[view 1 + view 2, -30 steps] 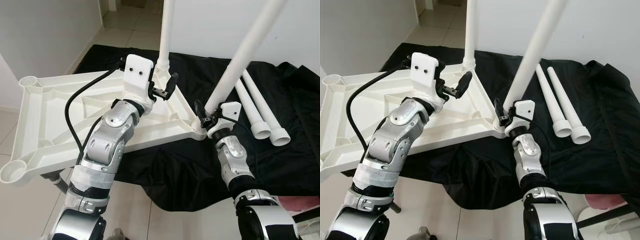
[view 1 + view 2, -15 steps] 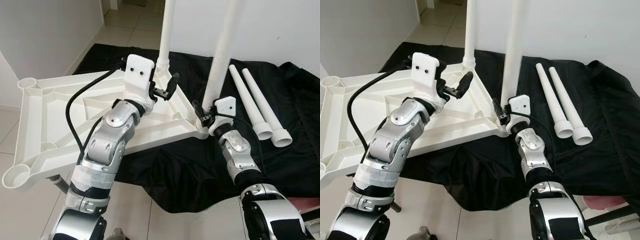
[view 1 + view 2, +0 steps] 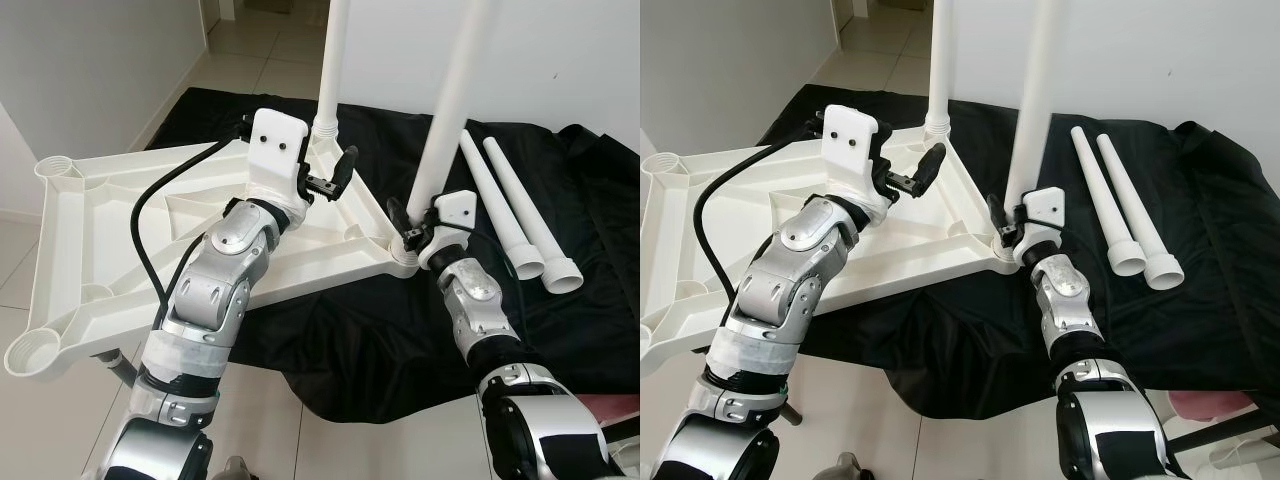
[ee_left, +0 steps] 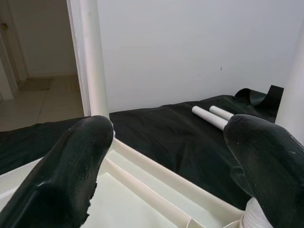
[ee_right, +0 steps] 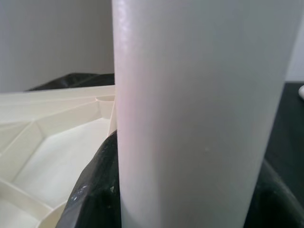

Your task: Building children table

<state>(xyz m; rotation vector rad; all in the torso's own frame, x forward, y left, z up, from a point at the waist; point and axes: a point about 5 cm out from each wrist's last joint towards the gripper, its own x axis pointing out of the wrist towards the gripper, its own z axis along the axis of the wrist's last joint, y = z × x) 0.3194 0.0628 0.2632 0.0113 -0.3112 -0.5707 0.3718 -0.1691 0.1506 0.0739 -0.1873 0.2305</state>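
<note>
Fitting legs to the upturned tabletop (image 3: 90, 250) is the step I am judging. One leg (image 3: 333, 60) is standing at its 12 o'clock corner. My right claw (image 3: 418, 222) is clamped on a second leg (image 3: 455, 100), nearly upright at the 3 o'clock corner socket; next calls for seating it straight. Two spare legs (image 3: 520, 215) are lying further toward 3 o'clock. My left claw (image 3: 327, 180) is spread wide, empty, over the tabletop.
</note>
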